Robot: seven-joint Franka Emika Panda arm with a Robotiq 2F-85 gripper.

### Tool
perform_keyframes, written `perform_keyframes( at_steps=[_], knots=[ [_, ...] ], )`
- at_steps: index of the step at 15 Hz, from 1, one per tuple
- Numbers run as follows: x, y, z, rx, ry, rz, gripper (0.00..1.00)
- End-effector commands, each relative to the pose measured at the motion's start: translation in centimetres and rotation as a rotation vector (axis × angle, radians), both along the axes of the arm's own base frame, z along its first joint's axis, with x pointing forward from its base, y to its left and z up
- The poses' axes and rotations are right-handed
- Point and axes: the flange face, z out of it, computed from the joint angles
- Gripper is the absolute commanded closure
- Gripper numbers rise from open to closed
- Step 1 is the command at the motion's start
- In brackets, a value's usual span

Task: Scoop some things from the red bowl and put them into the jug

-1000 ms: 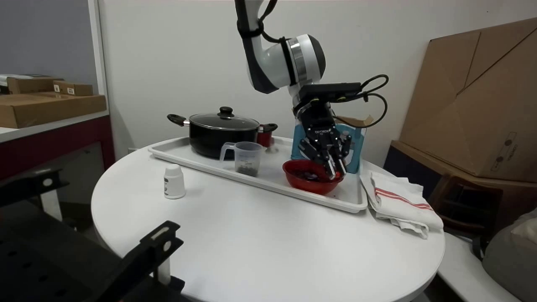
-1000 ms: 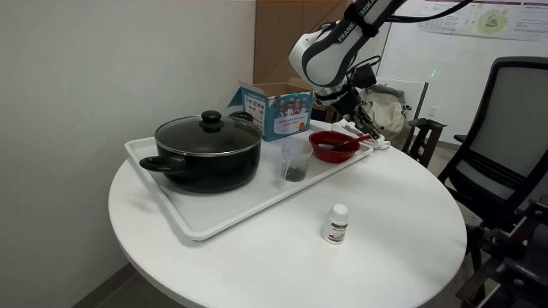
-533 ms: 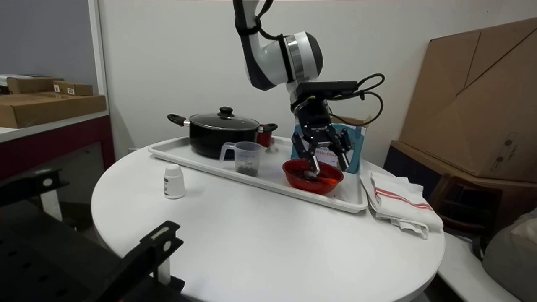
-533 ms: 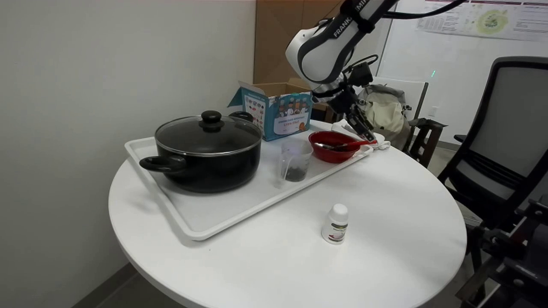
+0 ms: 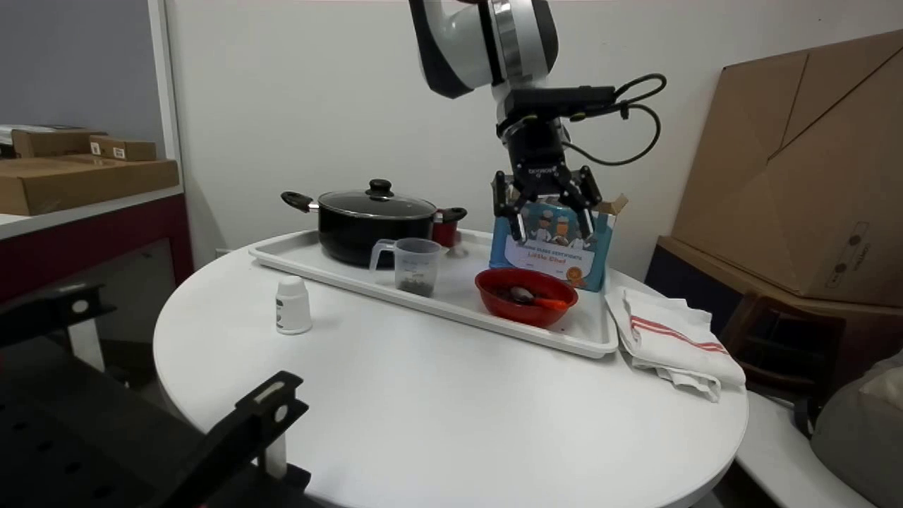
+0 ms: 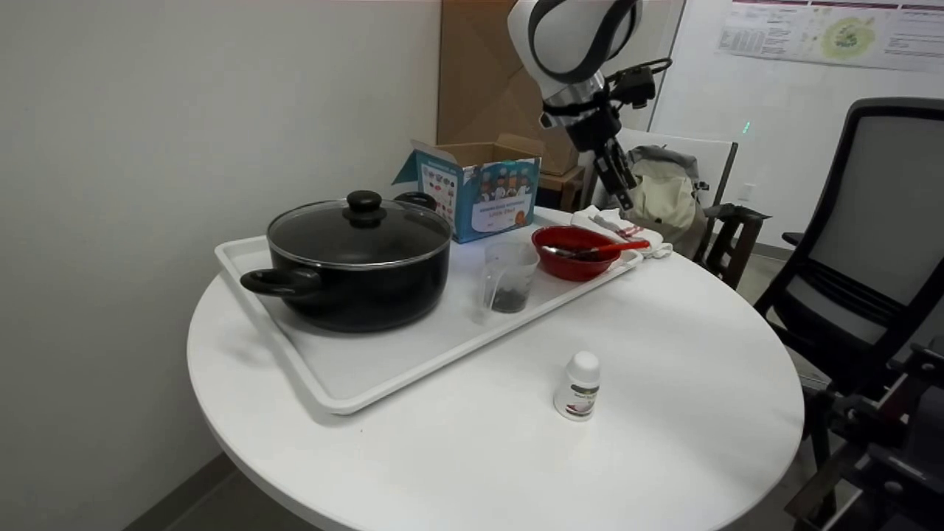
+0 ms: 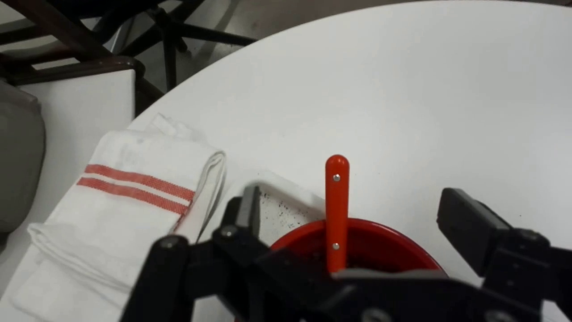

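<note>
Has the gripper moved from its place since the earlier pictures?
Yes, upward: in an exterior view, the gripper, earlier at the red bowl, now hangs above it.

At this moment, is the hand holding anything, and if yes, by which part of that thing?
Nothing is held: the hand is open above the red bowl, not touching the spoon that rests there.

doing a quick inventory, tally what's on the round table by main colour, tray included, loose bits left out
Black: 1 (lidded pot)
Red: 3 (bowl, spoon by its handle, part-hidden item behind the pot)
White: 3 (tray, bottle, striped towel)
Blue: 1 (box)
Clear: 1 (jug)
Total: 9
</note>
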Motion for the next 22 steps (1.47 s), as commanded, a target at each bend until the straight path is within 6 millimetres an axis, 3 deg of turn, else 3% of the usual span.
perform_keyframes(
  at_steps=[1,7,13,15,18,19,20,22],
  knots=[
    [-3.6,-0.3,5.0,0.064,-0.134,-0.115,0.00],
    [-8.3,-1.5,11.2,0.102,-0.351,-0.189,0.00],
    [-15.2,1.5,14.6,0.215,-0.415,-0.075,0.00],
    [-17.4,2.6,15.6,0.216,-0.517,-0.089,0.00],
    [-21.9,4.4,16.4,0.258,-0.554,-0.090,0.00],
    [-17.9,3.0,15.5,0.221,-0.509,-0.082,0.00],
    [-18.9,3.3,15.7,0.224,-0.510,-0.080,0.00],
    [-18.8,3.3,15.9,0.224,-0.514,-0.080,0.00]
  ],
)
